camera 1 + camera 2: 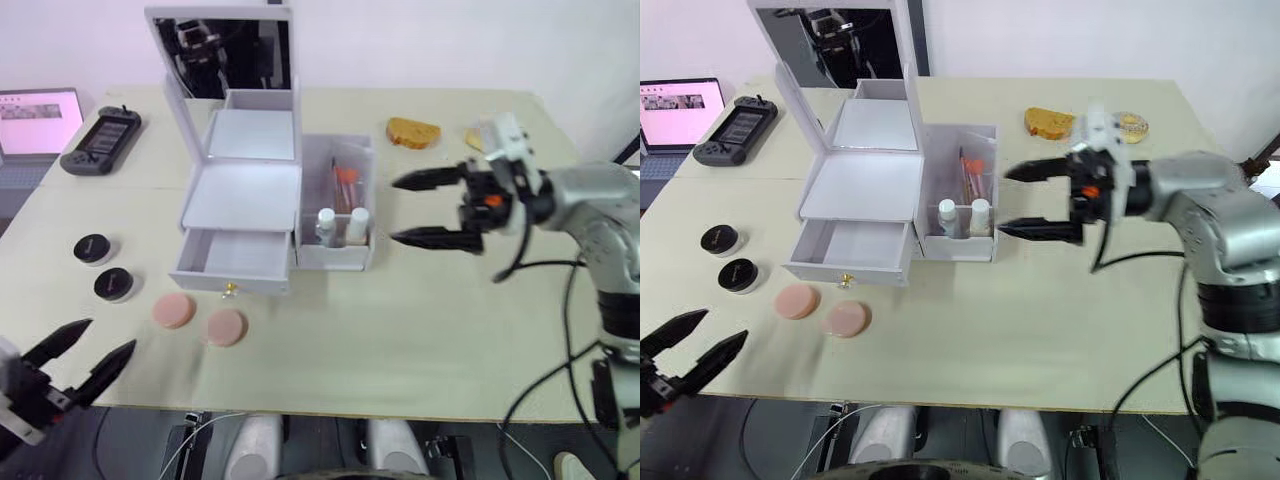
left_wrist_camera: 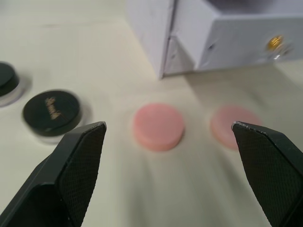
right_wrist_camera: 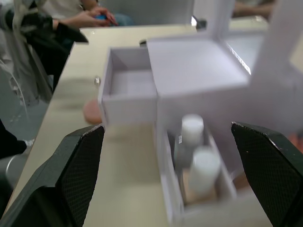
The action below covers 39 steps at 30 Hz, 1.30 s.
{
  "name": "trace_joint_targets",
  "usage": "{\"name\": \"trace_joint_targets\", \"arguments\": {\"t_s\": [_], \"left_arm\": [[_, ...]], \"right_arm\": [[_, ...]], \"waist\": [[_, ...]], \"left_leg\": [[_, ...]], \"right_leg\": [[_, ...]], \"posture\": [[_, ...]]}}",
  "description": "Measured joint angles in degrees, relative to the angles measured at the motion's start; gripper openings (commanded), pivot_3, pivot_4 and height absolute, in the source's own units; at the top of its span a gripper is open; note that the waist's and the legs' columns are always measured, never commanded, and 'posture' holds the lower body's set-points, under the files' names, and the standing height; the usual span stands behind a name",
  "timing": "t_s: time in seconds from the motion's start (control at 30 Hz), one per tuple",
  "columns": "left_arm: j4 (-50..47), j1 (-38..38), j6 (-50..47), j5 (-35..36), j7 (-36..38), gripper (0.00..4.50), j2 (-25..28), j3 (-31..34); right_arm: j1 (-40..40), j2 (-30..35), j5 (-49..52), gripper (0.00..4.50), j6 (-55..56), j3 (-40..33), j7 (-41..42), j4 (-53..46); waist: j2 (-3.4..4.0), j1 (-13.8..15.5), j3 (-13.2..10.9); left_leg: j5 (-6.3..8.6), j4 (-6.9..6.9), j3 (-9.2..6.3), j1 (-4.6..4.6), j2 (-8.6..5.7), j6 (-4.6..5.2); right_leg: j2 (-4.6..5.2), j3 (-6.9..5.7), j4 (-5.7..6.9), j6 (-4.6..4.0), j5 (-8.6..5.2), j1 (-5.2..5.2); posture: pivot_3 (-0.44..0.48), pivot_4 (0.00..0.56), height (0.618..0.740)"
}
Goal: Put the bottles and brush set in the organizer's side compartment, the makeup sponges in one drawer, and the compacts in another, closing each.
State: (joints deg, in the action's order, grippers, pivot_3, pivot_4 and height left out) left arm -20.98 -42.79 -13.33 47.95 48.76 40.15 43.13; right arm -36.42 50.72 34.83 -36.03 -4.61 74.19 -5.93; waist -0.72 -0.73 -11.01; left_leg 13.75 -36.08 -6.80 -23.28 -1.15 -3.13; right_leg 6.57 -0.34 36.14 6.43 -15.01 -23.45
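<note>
Two pink round makeup sponges (image 1: 198, 319) lie flat before the organizer (image 1: 245, 205), its lower drawer (image 1: 233, 261) pulled out. Right tool (image 1: 421, 208) spread beside the side compartment (image 1: 338, 205); left tool (image 1: 94, 353) spread too.

The side bin's (image 1: 338, 255) wall is hiding the lower halves of both bottles (image 1: 341, 225); the brush bag (image 1: 344, 186) is showing too small to make out.

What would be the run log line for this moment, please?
bottles, brush set: in side compartment | drawer: open | makeup sponges, compacts: on table | both jaws open
</note>
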Motion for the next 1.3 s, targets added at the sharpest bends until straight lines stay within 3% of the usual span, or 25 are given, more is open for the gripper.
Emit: {"name": "trace_joint_targets", "arguments": {"t_s": [0.3, 0.6, 0.9, 1.2, 1.3], "left_arm": [[21.9, 12.8, -3.4, -9.7, 5.5, 4.46, 16.3, 3.3], [36.5, 18.8, -1.2, -17.5, 11.5, 4.46, 20.9, 3.1], [32.8, 19.5, -3.0, -19.2, 12.7, 4.46, 18.8, 3.2], [12.2, 13.5, -9.2, -12.4, 14.8, 4.46, 9.6, 5.3], [3.6, 7.7, -8.8, -12.2, 14.5, 4.46, 3.6, 5.3]], "right_arm": [[11.6, 4.4, -7.4, 4.5, 14.8, -7.7, 0.1, 16.4], [13.2, 4.5, -11.2, 4.5, 20.3, -8.3, -2.6, 21.8], [10.5, 4.4, -10.8, 4.5, 18.5, -7.9, -2.5, 20.7], [5.5, 2.7, -3.2, 4.5, 6.3, -1.8, 1.1, 5.4], [3.4, 3.0, -1.6, 4.5, 2.5, 0.3, 2.1, 1.2]], "waist": [[0.04, -0.4, 0.0], [0.19, -2.0, 0.0], [0.19, -1.8, 0.0], [0.18, -1.6, 0.0], [0.15, -1.7, -0.1]], "left_leg": [[-0.01, 0.09, 0.08, 0.12, 0.11, 0.0], [-0.01, 0.2, 0.22, 0.32, 0.18, 0.0], [-0.01, 0.2, 0.23, 0.33, 0.18, 0.0], [-0.01, 0.18, 0.27, 0.36, 0.23, 0.0], [0.0, 0.15, 0.32, 0.27, 0.18, -0.01]], "right_leg": [[-0.08, 0.04, 0.09, -0.04, 0.11, -0.03], [-0.12, 0.19, 0.18, 0.0, 0.14, -0.04], [-0.11, 0.22, 0.17, 0.01, 0.14, -0.01], [-0.11, 0.27, 0.16, 0.0, 0.14, 0.01], [-0.04, 0.29, 0.05, 0.0, 0.14, 0.0]], "posture": [[0.0, 0.15, 0.74], [0.0, 0.15, 0.74], [0.0, 0.15, 0.74], [0.0, 0.15, 0.74], [0.0, 0.15, 0.74]]}}
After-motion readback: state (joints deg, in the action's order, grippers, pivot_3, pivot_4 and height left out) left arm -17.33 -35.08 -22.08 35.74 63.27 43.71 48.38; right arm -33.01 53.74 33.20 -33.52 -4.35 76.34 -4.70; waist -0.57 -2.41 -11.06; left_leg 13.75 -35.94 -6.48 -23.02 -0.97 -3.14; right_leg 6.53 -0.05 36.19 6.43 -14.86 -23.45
